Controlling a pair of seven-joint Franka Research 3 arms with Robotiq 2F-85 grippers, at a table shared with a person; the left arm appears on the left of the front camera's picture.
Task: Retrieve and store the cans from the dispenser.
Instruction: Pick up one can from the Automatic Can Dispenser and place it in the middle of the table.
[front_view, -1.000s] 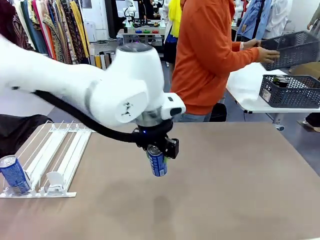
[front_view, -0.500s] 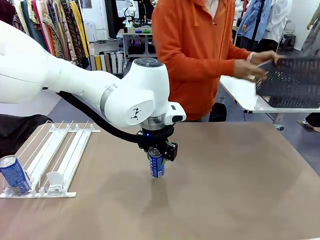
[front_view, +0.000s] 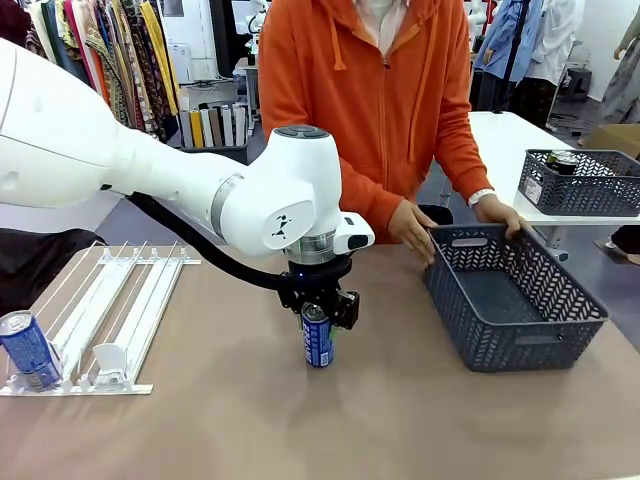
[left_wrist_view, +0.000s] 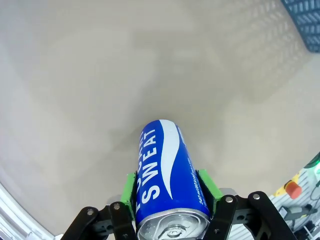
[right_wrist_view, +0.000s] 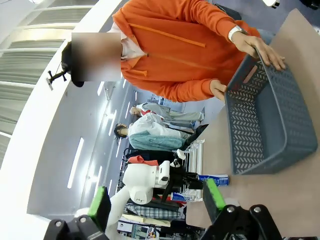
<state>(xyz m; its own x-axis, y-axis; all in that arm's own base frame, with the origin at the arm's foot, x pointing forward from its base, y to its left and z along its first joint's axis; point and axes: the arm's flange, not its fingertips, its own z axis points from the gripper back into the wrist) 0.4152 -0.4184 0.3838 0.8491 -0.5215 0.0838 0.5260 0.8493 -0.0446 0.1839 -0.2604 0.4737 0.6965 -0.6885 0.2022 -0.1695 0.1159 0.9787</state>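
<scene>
My left gripper (front_view: 318, 312) is shut on the top of a blue can (front_view: 318, 340) with white lettering, held upright at mid-table, its base at or just above the tabletop. In the left wrist view the green pads (left_wrist_view: 130, 188) press both sides of the can (left_wrist_view: 162, 170). Another blue can (front_view: 28, 350) stands at the front end of the white dispenser (front_view: 110, 300) at the left edge. My right gripper (right_wrist_view: 156, 200) is open and high off the table, with nothing between its fingers; beyond them the held can (right_wrist_view: 212, 179) shows, small and far off.
A dark grey lattice basket (front_view: 515, 345) sits on the table's right side, and a person in an orange hoodie holds its far rim with both hands (front_view: 412, 228). A second basket (front_view: 580, 185) stands on the white table behind. Bare tabletop lies between can and basket.
The person brought the grey basket over from the far table and set it down at the right. My left gripper lowered the can slightly.
</scene>
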